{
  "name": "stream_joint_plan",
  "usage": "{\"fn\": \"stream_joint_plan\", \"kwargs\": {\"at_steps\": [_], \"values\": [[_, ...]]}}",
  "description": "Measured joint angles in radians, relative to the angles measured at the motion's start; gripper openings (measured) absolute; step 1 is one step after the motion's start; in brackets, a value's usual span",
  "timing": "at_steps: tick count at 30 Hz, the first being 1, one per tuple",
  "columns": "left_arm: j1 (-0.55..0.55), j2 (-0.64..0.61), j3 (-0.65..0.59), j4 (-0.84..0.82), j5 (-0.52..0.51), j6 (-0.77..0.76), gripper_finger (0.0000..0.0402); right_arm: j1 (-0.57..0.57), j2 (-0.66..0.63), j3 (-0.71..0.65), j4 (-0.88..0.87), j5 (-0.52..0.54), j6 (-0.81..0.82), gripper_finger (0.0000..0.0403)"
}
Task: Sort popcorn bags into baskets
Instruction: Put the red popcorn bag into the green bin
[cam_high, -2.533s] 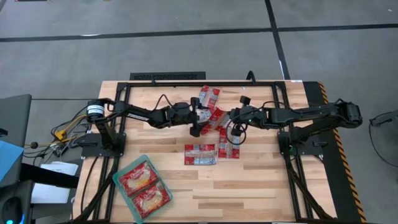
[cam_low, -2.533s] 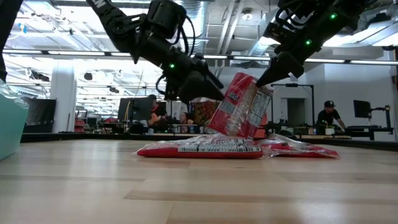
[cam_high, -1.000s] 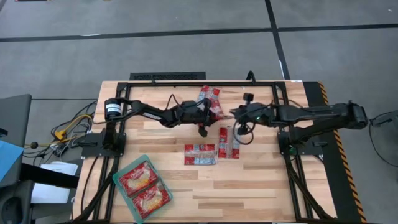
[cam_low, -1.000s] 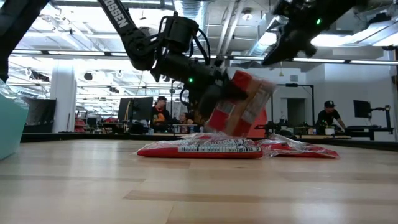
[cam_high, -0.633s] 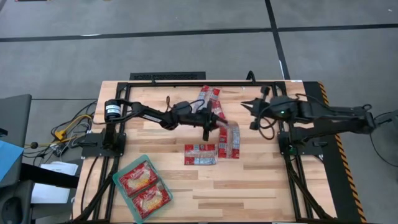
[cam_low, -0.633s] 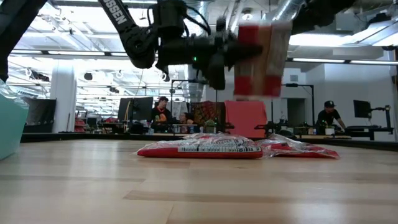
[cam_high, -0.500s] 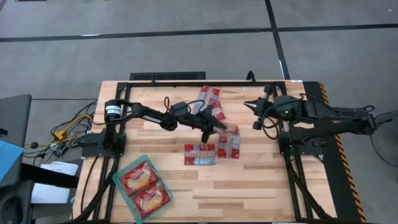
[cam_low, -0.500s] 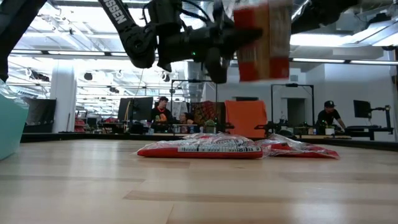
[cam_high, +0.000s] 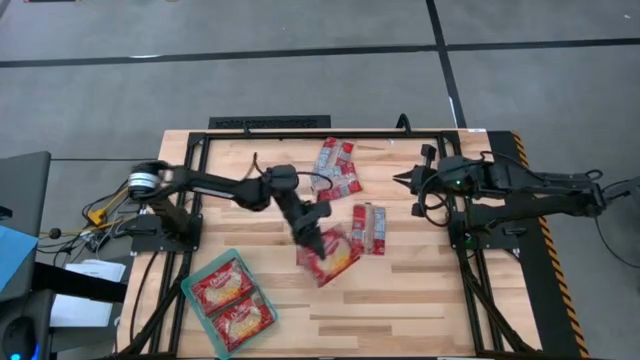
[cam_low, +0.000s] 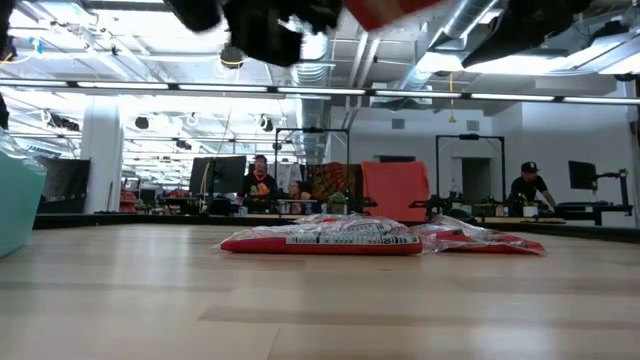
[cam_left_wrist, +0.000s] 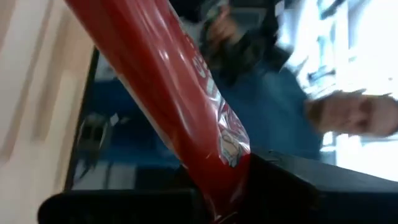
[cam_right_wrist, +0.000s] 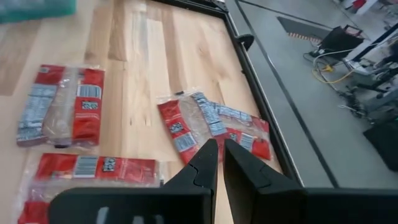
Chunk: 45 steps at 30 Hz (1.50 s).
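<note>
Teal basket (cam_high: 192, 292) at the high view's lower left already holds two squarish bags; the left claw (cam_high: 318, 240), clamped on a third bag (cam_high: 335, 255), hangs mid-frame over the bench (cam_high: 400, 300). Several packets (cam_high: 337, 165) are left. Right wrist view: the right claw (cam_right_wrist: 220, 149) waits, nearly together, empty.

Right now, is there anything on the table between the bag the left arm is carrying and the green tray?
No. In the high view, only bare wood separates the carried bag from the tray.

Two packets (cam_high: 232, 303) in basket (cam_high: 196, 272)
</note>
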Motion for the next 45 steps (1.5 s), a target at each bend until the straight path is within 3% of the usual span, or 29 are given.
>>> {"fn": "stream_joint_plan", "kwargs": {"at_steps": [4, 8, 14, 17, 21, 33, 39, 45], "values": [[-0.042, -0.185, 0.0, -0.458, -0.107, 0.268, 0.0019, 0.0, 0.002, 0.0, 0.001, -0.004, 0.046, 0.0048], [-0.127, -0.376, 0.0, -0.874, -0.384, 0.535, 0.0028, 0.0, 0.002, 0.0, 0.001, -0.002, 0.084, 0.0047], [-0.345, -0.538, 0.0, -1.268, -0.728, 0.622, 0.0027, 0.0, 0.02, 0.0, 0.008, 0.0, 0.161, 0.0047], [-0.451, -0.553, 0.0, -1.349, -0.873, 0.623, 0.0025, 0.0, 0.041, 0.0, 0.009, -0.001, 0.215, 0.0047], [-0.586, -0.525, 0.0, -1.422, -0.972, 0.61, 0.0027, 0.002, 0.079, 0.0, 0.014, -0.002, 0.261, 0.0047], [-0.859, -0.369, -0.001, -1.417, -1.002, 0.462, 0.0029, 0.083, 0.184, 0.0, 0.077, 0.0, 0.261, 0.0047], [-0.903, -0.313, -0.001, -1.378, -1.061, 0.446, 0.0029, 0.11, 0.221, 0.0, 0.088, 0.008, 0.26, 0.0047], [-0.923, -0.253, -0.001, -1.248, -1.017, 0.473, 0.0029, 0.118, 0.231, 0.0, 0.115, 0.009, 0.26, 0.0047]]}}
